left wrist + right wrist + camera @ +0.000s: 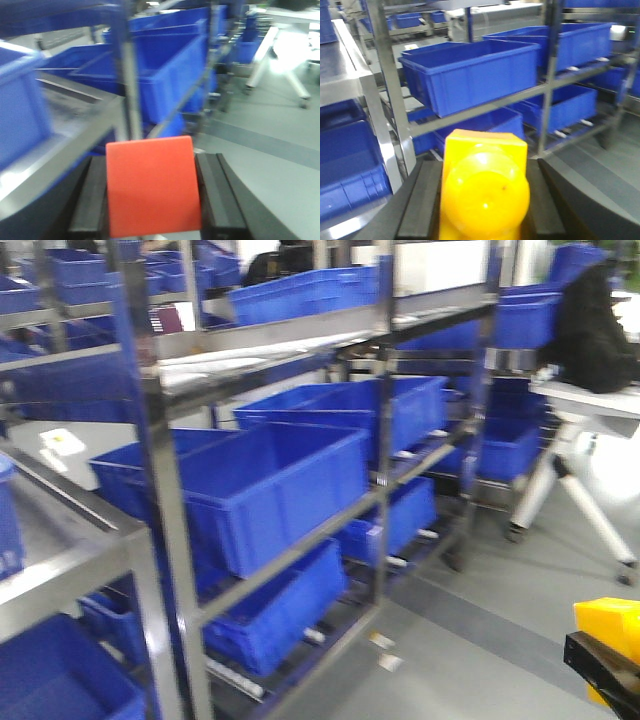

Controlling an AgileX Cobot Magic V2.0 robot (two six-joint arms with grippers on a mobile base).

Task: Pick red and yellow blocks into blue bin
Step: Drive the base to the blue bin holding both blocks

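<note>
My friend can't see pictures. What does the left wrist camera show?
A red block is clamped between the left gripper's black fingers. Behind it, blurry blue bins sit on a metal rack beside a grey floor.

Steel shelving racks (383,470) filling left side, running back. Grey floor (540,580) stretching right, darker strip crossing it. White table (590,400) standing on splayed legs (castors underneath), black bundle (595,330) sitting on top.

red block (150,185) – lower edge cropped; yellow brick (485,190) – base cropped, shelving (126,75) blurred
</note>
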